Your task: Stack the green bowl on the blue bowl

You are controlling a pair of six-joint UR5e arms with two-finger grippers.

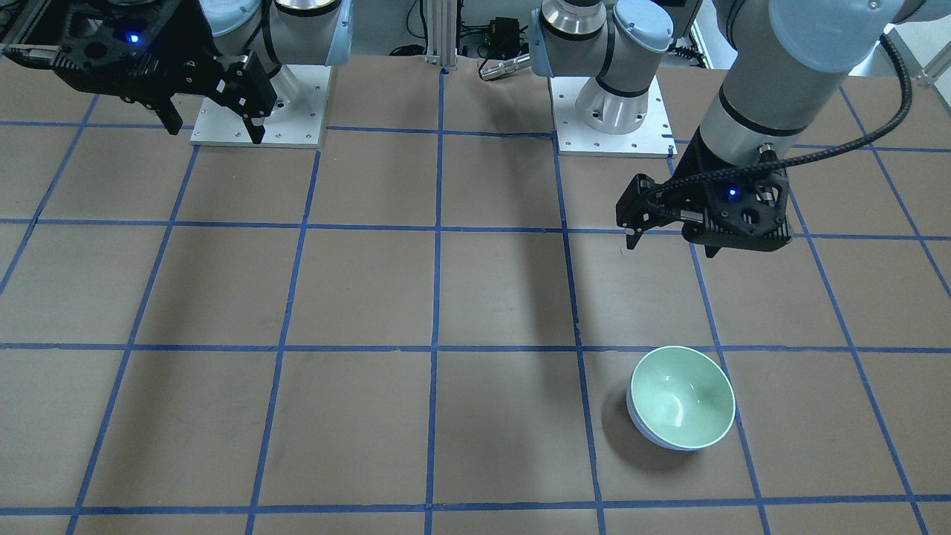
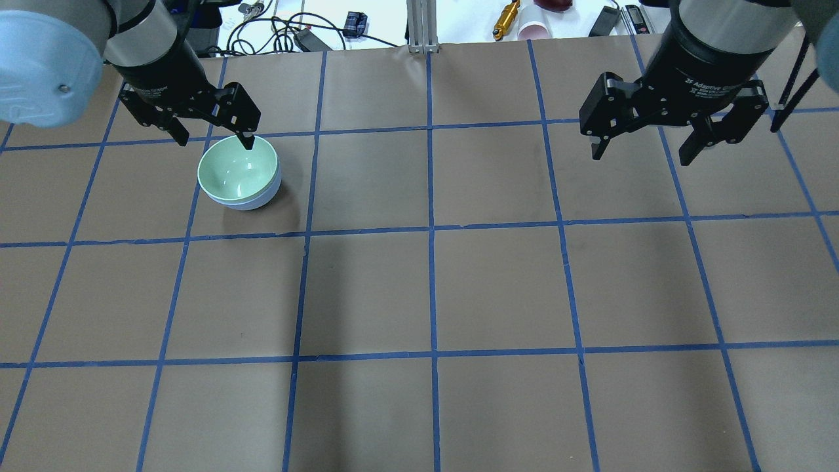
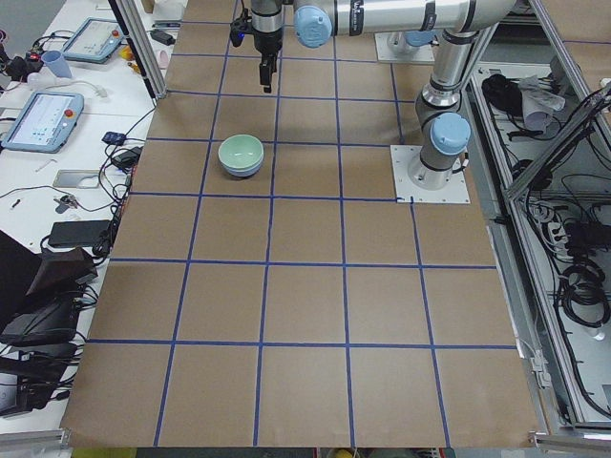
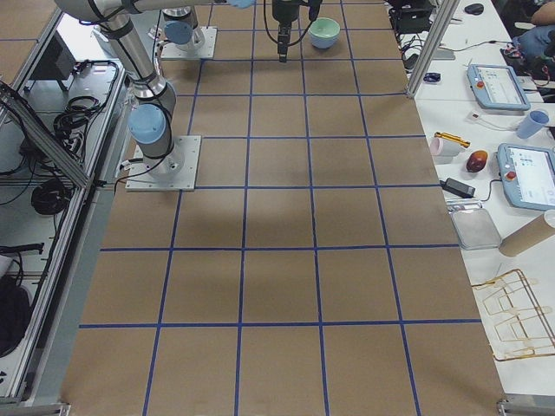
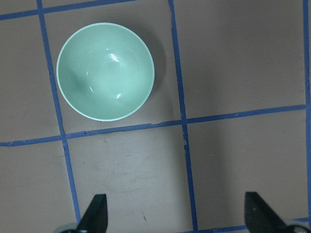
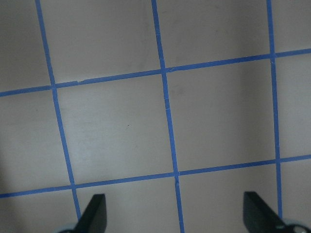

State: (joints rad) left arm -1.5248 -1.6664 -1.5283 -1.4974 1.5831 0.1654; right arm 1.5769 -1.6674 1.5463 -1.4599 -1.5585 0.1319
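**Stack looks made; the remaining risk is knocking it**

The green bowl (image 2: 237, 172) sits nested inside the blue bowl (image 2: 255, 202), of which only a thin periwinkle band shows beneath the green rim. The pair stands on the robot's left half of the worktop (image 2: 498, 288), toward the operators' long edge and well clear of any corner.

The left gripper (image 2: 215, 141) hangs above the stack on the robot's side of it, fingers spread wide and holding nothing. In its wrist view the bowls lie ahead of the fingertips, not between them. The right gripper (image 2: 640, 156) is also wide open and empty, well apart over the right half.

By my reading the task is essentially done, so trouble would come from the left arm. A low or sideways move could catch a finger on the green rim. Both bowls look smooth, so a nudge could tip the green one out or slide the whole stack toward the operators' edge. Lifting straight up before travelling seems safest.
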